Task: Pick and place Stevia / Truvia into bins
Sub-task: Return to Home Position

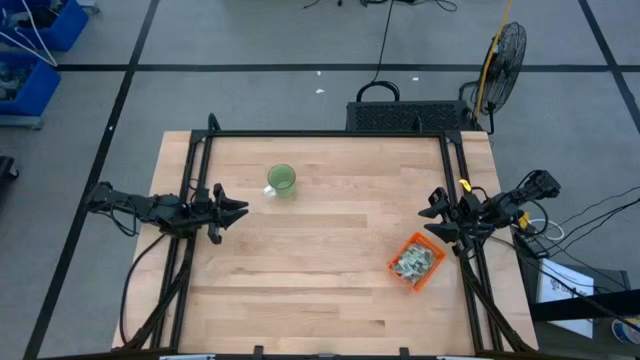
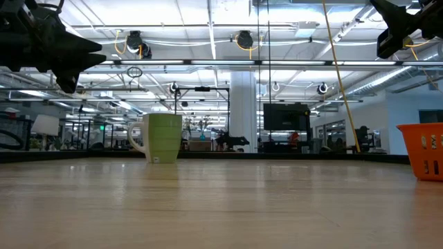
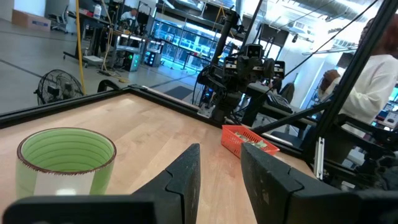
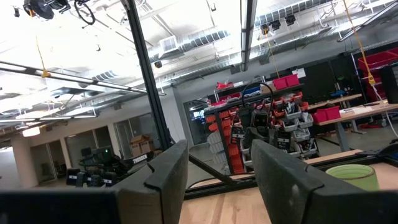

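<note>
The orange bin (image 1: 417, 262) stands on the table near its right edge, with pale green and white packets (image 1: 414, 260) piled inside; it also shows in the low view (image 2: 423, 150) and the left wrist view (image 3: 248, 140). My left gripper (image 1: 238, 209) hovers open above the table's left part, near the green cup. My right gripper (image 1: 431, 213) hovers open above the right part, just beyond the bin. In the wrist views, my left gripper (image 3: 220, 163) and my right gripper (image 4: 219, 157) both show a clear gap and hold nothing.
A round green cup (image 1: 282, 180) with a white handle stands on the table's far left part, also in the low view (image 2: 161, 137). A black frame (image 1: 330, 134) rims the table. A person in white (image 3: 369, 81) sits beyond the right side. A fan (image 1: 503, 55) stands on the floor.
</note>
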